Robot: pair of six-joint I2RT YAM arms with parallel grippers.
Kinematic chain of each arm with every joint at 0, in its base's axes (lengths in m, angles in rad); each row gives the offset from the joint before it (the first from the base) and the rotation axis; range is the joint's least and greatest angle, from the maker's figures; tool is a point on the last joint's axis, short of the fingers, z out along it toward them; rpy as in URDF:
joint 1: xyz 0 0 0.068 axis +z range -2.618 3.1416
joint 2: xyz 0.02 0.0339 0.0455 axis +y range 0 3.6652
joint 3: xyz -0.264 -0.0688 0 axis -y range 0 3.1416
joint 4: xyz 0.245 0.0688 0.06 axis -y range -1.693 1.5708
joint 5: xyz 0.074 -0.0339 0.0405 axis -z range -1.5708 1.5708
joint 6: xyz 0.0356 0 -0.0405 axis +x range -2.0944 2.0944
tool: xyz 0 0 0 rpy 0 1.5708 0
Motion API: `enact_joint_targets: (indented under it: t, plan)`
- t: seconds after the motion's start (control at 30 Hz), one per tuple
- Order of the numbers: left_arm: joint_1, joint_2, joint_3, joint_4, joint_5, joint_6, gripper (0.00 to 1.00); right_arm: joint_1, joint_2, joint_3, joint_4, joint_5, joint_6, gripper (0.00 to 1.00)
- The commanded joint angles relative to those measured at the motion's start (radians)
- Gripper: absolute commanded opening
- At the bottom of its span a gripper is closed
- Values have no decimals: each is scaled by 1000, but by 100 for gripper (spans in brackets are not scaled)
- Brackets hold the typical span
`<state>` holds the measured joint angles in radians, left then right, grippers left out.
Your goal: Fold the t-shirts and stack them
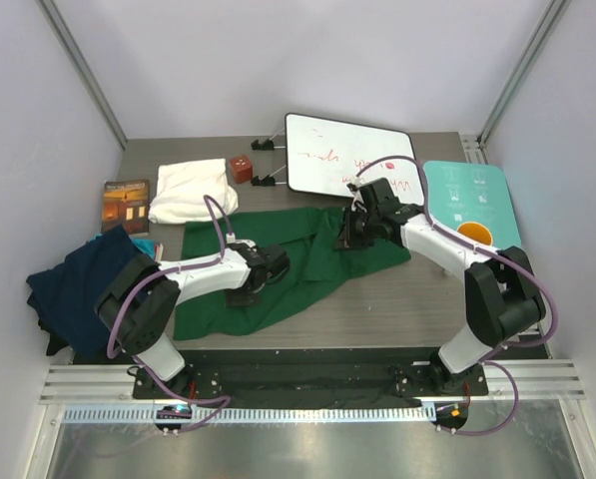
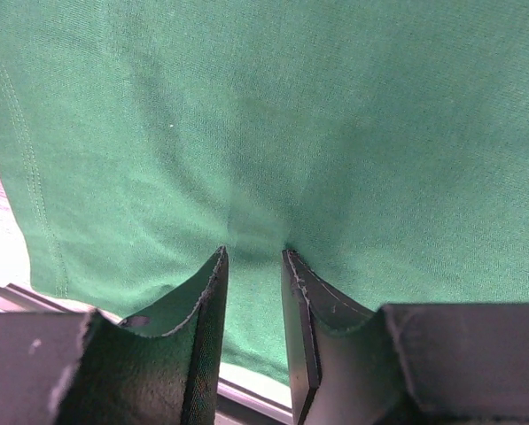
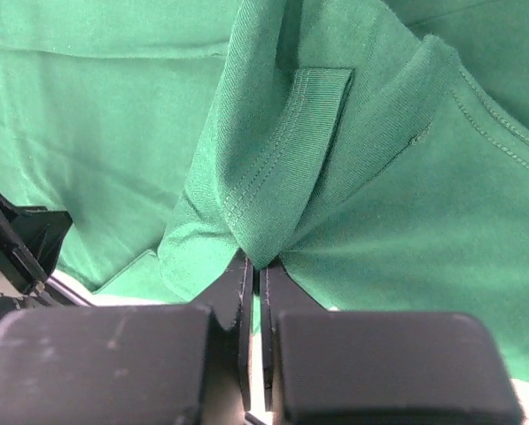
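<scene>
right tool clenched on a green t-shirt fold, arm bent inward; left tool pressed low mid-tabletop, jaws apart

top view: high behind, facing down on counter. wrist views: close over dark green t-shirt, seen in all.

The left arm reaches toward 3 o'clock, the left gripper tipped down, jaws partly apart. The right arm stretches toward 10 o'clock, the right gripper clamped on a fold of the dark green t-shirt.
</scene>
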<state>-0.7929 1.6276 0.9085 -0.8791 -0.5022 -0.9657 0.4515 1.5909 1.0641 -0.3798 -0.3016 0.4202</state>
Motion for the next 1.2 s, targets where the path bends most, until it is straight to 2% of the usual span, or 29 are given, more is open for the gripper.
enact_joint_targets:
  t: [0.0,0.17,0.4,0.57,0.7,1.17]
  plan:
    - [-5,0,1,31,2,-24,31,3,-23,23,-24,16,-20,19]
    - [-6,6,0,34,17,-27,31,3,41,33,-11,-13,-18,27]
    - [-6,2,-8,29,7,-22,31,1,101,63,1,-36,-15,31]
    - [-8,8,-3,31,7,-21,31,3,57,40,-4,19,-20,48]
    - [-6,26,6,35,11,-16,30,1,-28,14,-10,84,-41,55]
    - [-11,25,-20,45,11,-19,30,-5,75,71,-11,47,-38,56]
